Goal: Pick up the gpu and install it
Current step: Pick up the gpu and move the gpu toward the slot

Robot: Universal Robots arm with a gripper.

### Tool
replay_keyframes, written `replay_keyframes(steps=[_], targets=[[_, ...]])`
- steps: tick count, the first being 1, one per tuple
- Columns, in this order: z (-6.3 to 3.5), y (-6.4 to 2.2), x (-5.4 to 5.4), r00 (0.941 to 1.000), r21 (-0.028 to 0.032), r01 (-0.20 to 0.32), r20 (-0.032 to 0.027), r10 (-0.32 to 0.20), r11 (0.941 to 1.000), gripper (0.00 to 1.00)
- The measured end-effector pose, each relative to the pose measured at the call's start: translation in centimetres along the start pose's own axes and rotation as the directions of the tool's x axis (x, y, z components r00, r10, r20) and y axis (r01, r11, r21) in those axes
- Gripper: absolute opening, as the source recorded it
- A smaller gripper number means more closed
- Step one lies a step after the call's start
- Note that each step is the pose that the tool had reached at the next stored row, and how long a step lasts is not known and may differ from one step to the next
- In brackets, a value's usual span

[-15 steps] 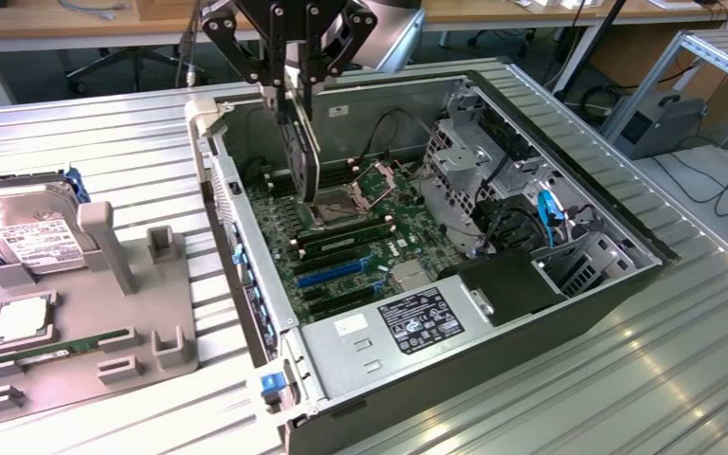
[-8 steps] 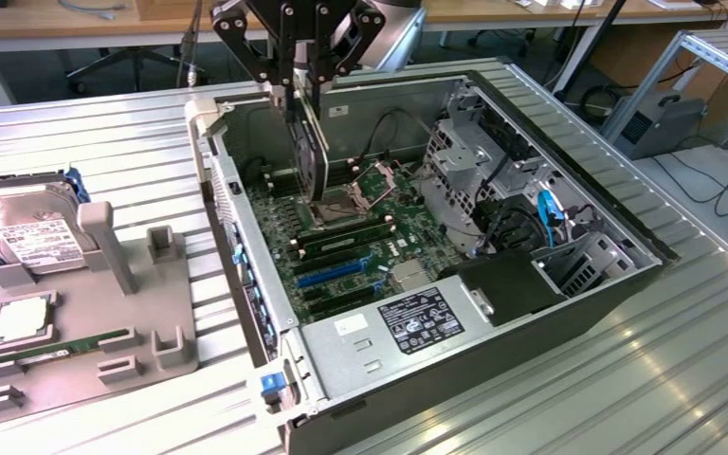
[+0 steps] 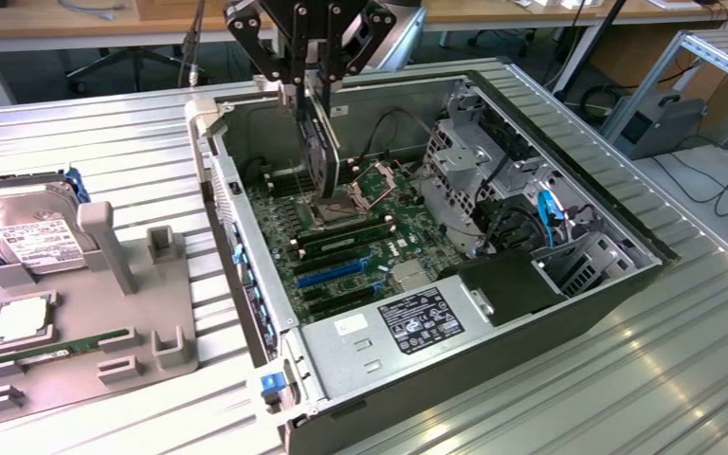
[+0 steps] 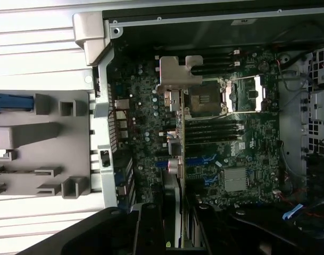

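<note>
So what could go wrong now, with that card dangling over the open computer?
1. The gpu hangs edge-down from the tool, right above the open processor socket. Lowered here, it could strike the socket.
2. It is not over the blue slots. If it comes down misaligned, its edge may jam instead of seating.
3. Its silver bracket might catch on the case wall.

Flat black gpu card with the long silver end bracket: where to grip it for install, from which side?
Probably the top long edge, from straight above, as the gripper holds the flat black gpu card with silver end bracket now: it hangs on edge over the open case, leaving its lower edge free for the blue motherboard slots.
</note>
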State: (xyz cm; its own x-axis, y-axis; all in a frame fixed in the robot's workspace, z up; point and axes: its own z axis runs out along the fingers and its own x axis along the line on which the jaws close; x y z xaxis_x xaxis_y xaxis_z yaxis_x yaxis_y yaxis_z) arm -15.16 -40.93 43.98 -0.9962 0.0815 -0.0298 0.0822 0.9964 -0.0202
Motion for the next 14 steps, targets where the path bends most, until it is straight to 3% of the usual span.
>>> replay_keyframes(steps=[14], targets=[[0.12,0.17,-2.0,1.0000,0.0000,0.000,0.0000,0.000,1.0000,0.27]])
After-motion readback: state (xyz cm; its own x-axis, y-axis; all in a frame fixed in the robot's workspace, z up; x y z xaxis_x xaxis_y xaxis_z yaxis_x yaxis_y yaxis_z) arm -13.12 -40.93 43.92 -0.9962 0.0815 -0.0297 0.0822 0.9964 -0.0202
